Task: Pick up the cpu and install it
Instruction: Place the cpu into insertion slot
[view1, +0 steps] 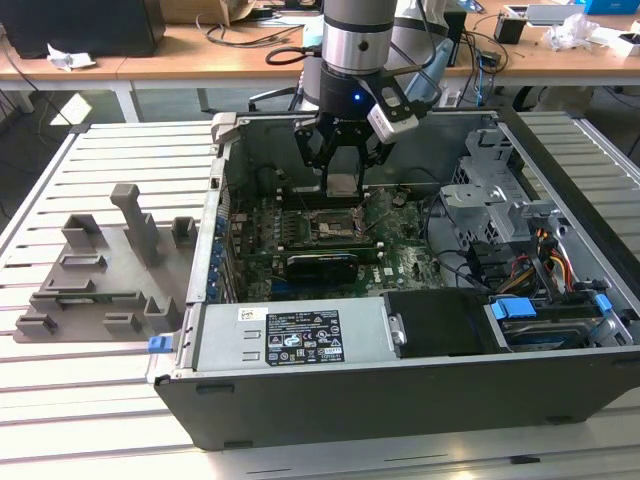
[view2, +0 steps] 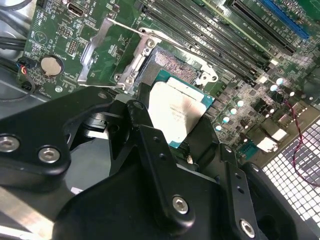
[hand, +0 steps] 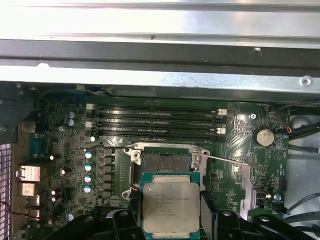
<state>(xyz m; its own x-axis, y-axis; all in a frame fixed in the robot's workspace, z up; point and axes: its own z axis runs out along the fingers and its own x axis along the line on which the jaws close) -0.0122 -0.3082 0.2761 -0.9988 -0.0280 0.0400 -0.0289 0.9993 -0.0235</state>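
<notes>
The cpu (hand: 170, 207), a flat square chip with a silver-grey top, is held between my black fingers; my gripper (view1: 343, 183) is shut on it. It hangs just above the motherboard, partly over the open socket (hand: 166, 162) whose load plate is swung up. In the second wrist view the cpu (view2: 176, 111) sits between two dark fingers (view2: 142, 122), close beside the socket (view2: 170, 65). In the exterior view the arm reaches down into the open computer case (view1: 300, 400), over the socket frame (view1: 336, 226).
Memory slots (hand: 157, 122) run beside the socket, and a coin battery (hand: 263, 137) sits on the board. A drive cage (view1: 495, 200) and cables fill the exterior view's right of the case. A grey plastic tray (view1: 100, 275) with upright blocks lies on the slatted table at the exterior view's left.
</notes>
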